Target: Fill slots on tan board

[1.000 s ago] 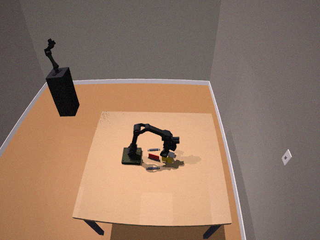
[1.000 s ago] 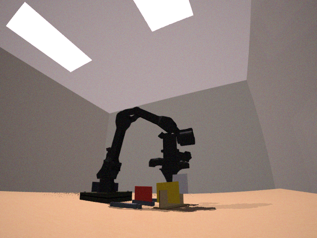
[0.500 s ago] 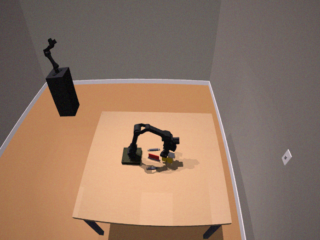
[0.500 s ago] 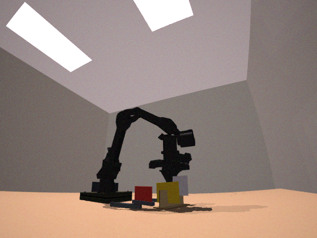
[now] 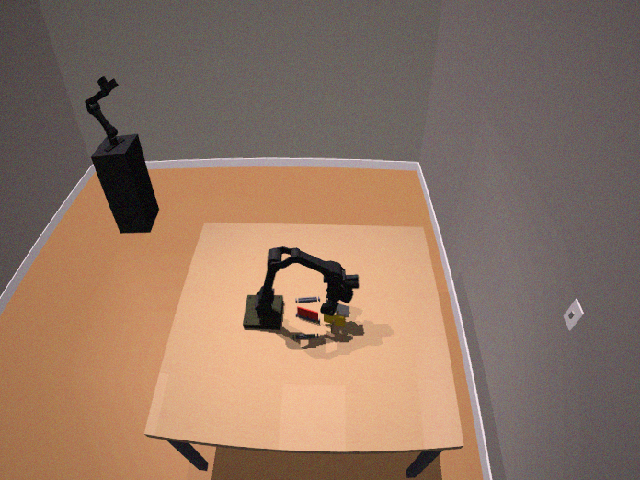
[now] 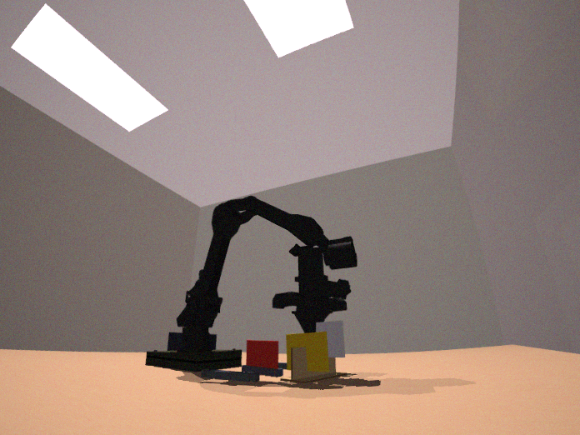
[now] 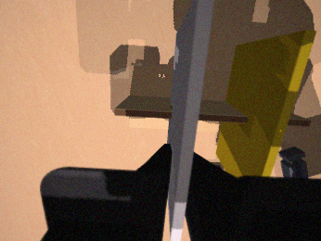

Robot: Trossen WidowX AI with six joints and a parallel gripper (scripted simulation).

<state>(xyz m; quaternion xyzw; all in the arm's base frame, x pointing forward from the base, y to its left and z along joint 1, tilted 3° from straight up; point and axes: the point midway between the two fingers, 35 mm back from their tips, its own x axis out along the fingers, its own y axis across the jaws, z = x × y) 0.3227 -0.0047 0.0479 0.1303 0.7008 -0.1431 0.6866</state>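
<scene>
While the yellow board stands right of centre, the nearly closed jaws grip the grey board between them.

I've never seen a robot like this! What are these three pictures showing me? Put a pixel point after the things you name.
The big black thing is a robot arm. Its foot is bolted to a dark base (image 5: 248, 324) (image 6: 157, 357) on a wooden table (image 5: 227, 393) (image 6: 140, 402).

The first picture looks down from high up. The second looks from the side, near the table top. The third is from a camera near the robot's hand, looking down past its fingers.

The hand is called a gripper (image 5: 328, 311) (image 6: 309, 330) (image 7: 173, 150). It is pinching a pale gray board (image 5: 342, 310) (image 6: 333, 337) (image 7: 186, 93).

A tan board (image 6: 298, 364) (image 7: 146, 106) stands up on the table, with a yellow board (image 5: 335, 320) (image 6: 307, 350) (image 7: 260, 88) across it. A red board (image 5: 308, 313) (image 6: 262, 353) stands in a low, dark holder (image 6: 262, 371).
</scene>
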